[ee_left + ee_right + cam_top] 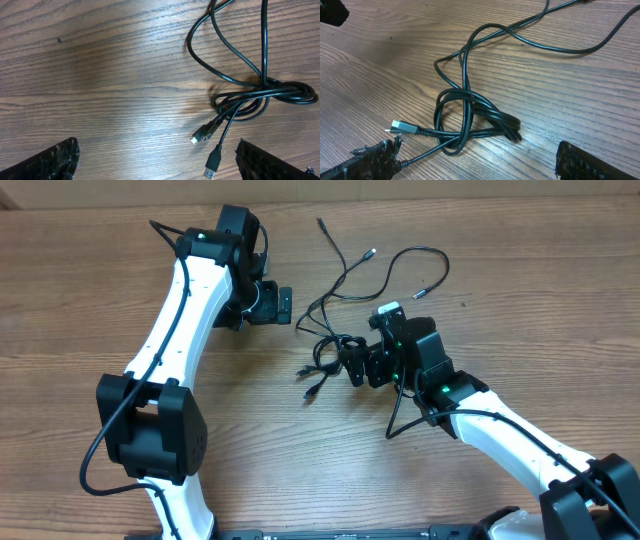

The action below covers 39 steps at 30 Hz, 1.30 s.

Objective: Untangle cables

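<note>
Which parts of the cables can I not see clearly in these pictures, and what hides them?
- Overhead: the right gripper covers part of the knot, so how many cables cross there is unclear.
- Overhead: the plugs are too small to tell their type.
- Left wrist: the cables run off the top edge, so their far ends are unseen.
- Right wrist: one cable disappears under the finger at bottom left.

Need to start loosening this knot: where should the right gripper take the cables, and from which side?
Take the cables by the single cord just behind the silver-tipped plug, short of the knot. Come straight down, jaws across the cord: there it lies flat and alone on the table, while the knot stacks several loops.
</note>
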### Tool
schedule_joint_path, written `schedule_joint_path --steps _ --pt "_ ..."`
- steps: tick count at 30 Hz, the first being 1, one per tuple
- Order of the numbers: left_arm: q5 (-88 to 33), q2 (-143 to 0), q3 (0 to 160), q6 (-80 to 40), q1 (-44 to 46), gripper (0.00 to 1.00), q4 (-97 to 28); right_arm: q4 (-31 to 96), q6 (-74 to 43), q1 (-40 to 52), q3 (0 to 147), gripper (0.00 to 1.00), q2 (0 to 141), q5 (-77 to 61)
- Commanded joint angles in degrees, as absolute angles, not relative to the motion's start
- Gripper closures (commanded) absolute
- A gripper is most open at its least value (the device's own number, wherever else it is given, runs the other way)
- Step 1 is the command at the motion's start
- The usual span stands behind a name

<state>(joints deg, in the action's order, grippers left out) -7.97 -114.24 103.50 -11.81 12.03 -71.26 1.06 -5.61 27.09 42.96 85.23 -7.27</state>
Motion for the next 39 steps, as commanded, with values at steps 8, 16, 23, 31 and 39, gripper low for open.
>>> schedule_joint_path --steps 8,16,23,31,39 --pt "-8.4 -114.2 104.6 -11.1 12.0 0.00 -71.3 3.4 -5.6 27.0 43.0 0.00 85.3 -7.6" --pt "-8.9 -114.2 104.6 -11.8 12.0 0.01 -71.5 4.0 -6.0 27.0 42.8 0.00 86.9 -7.6" --pt "-13.6 -114.2 102.9 -4.0 13.6 0.00 -73.3 3.1 -7.7 26.9 42.8 0.00 89.6 -7.6" --pt "-13.1 -114.3 93.4 -1.2 19.6 0.00 -63.7 2.8 -8.4 26.9 42.8 0.00 89.7 -7.6" --pt "-12.9 -114.3 82.3 -1.3 20.6 0.00 -50.9 2.7 -8.8 26.9 42.8 0.00 89.7 -7.6"
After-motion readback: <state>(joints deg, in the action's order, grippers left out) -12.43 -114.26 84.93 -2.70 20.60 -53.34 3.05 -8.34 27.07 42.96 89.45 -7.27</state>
